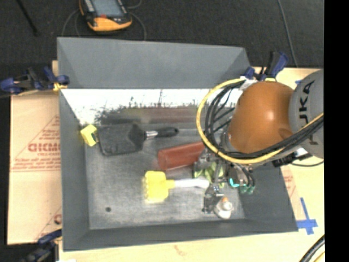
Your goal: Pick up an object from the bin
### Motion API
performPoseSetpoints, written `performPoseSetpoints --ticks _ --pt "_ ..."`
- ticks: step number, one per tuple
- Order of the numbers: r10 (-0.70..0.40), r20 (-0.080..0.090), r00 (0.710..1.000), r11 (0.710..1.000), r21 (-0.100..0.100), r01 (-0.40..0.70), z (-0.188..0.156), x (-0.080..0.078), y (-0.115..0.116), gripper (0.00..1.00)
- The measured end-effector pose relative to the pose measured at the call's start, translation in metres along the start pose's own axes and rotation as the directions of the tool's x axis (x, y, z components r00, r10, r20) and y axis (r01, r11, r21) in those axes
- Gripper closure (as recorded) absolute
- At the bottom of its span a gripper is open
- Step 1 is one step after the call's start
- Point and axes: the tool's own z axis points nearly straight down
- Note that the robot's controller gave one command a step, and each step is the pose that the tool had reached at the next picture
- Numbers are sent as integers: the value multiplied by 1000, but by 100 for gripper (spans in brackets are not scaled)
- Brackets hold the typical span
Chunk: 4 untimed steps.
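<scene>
Though half-hidden, tool by yellow brush.

This looks like a robot lab. A big robot arm with an orange cover and loops of black and yellow cables reaches into a grey metal bin. Behind the bin is a dark floor. A small box with a screen and a cord lies there.
</scene>
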Motion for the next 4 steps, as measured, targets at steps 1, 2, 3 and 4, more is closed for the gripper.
performPoseSetpoints --ticks 1,2,3,4 --pt "0 7 1000 1000 0 0 -3 -2 0 0" --pt "-35 12 999 999 0 35 127 -90 30 100" --pt "-35 12 999 999 0 35 127 -90 30 100" --pt "-30 3 1000 1000 0 30 115 -88 27 100"
